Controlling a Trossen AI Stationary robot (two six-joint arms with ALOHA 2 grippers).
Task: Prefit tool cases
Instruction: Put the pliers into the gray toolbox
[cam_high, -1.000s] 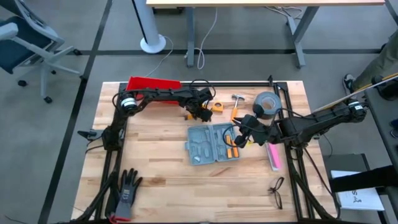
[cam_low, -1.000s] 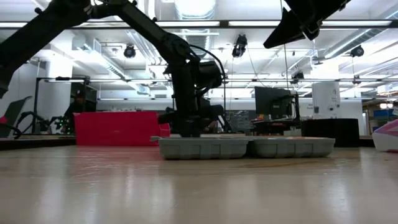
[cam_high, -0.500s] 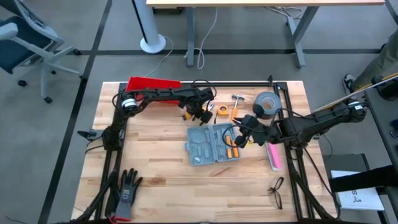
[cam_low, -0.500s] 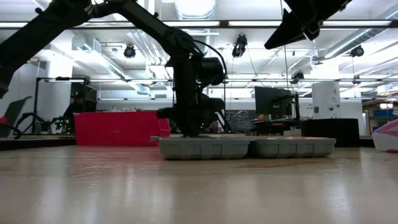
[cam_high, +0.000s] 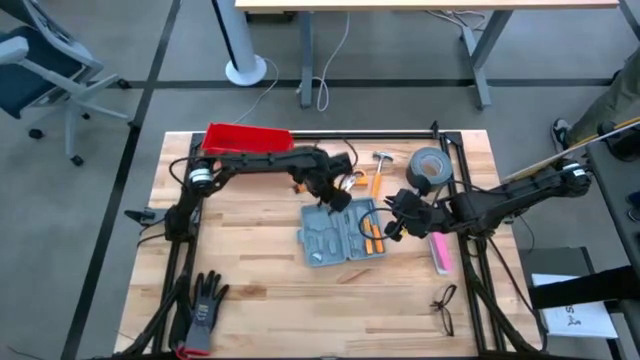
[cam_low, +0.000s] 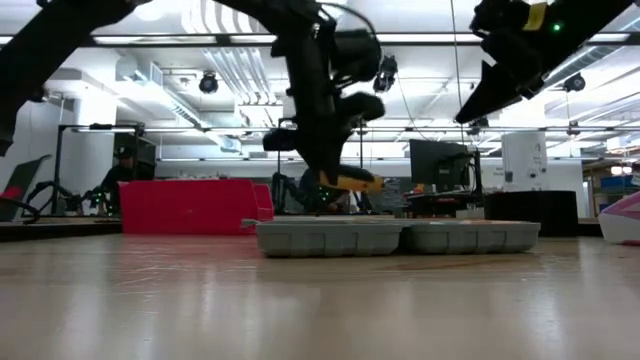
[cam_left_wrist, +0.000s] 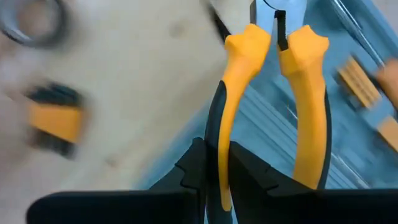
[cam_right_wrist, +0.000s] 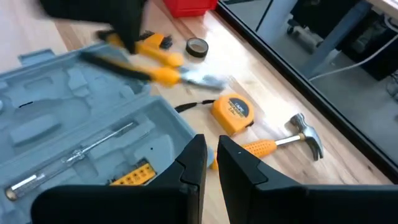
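Observation:
The tool case lies open on the table, grey-blue with moulded slots, and a few tools sit in its right half; it also shows in the low view. My left gripper hangs over the case's far left corner, shut on yellow-and-black pliers. My right gripper hovers above the case's right half, shut, with nothing between its fingers. My left gripper pinches one handle of the pliers between its two fingers, near the handle's free end. The other handle passes outside the fingers. The fingers point down from above. The pliers stick out roughly level below the gripper, lifted clear of table and case.
On the far side of the case lie a yellow tape measure, a hammer, a small tape roll and a grey duct-tape roll. A red bin stands far left. A black glove and glasses lie near the front edge.
My left gripper has risen from the table beyond the case and moved toward the case, carrying the pliers, which are now lifted clear of the table. My right gripper has sunk a little over the case's right half.

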